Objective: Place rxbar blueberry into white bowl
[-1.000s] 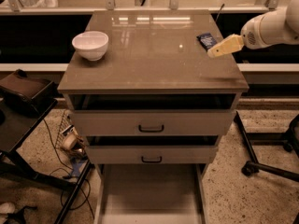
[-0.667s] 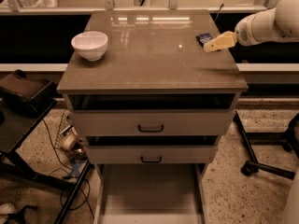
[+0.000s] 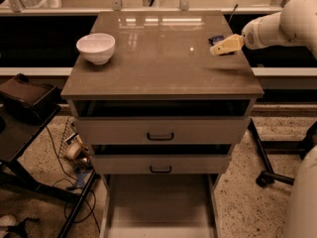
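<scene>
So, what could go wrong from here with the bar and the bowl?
The tool is right by the rxbar blueberry, which lies near the right edge of the cabinet top; a nudge might push it off. The white bowl sits near the left edge, so a clumsy drop could tip it.

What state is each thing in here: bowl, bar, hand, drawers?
Bowl: upright, left of the cabinet top, no bar inside.
Snack bar: lying at the top's right rear, beside the hand.
Hand: just above the top, at the bar.
Bottom drawer: pulled far out.
</scene>
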`<state>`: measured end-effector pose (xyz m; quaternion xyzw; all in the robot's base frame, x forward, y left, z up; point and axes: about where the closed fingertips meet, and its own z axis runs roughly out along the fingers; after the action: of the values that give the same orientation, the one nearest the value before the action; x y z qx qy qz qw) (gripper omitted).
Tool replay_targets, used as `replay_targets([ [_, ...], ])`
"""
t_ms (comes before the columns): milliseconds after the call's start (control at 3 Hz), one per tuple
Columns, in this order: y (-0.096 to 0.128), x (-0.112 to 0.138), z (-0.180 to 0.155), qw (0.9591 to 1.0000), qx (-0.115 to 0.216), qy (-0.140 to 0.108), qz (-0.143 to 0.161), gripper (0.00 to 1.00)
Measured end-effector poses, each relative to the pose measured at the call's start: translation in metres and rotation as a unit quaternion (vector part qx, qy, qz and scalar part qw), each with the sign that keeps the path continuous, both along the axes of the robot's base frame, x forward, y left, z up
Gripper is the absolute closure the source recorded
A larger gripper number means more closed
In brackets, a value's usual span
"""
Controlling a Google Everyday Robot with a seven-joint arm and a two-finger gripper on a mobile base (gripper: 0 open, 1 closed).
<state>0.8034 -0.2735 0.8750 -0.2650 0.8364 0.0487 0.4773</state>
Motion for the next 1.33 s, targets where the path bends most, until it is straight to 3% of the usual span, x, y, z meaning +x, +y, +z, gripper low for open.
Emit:
replay_targets([
  [667, 0.007, 0.042, -0.042, 0.9993, 0.037, -0.006, -0.001, 0.02],
  [1333, 0.017, 0.054, -0.062, 0.9986, 0.051, -0.005, 0.012, 0.45],
])
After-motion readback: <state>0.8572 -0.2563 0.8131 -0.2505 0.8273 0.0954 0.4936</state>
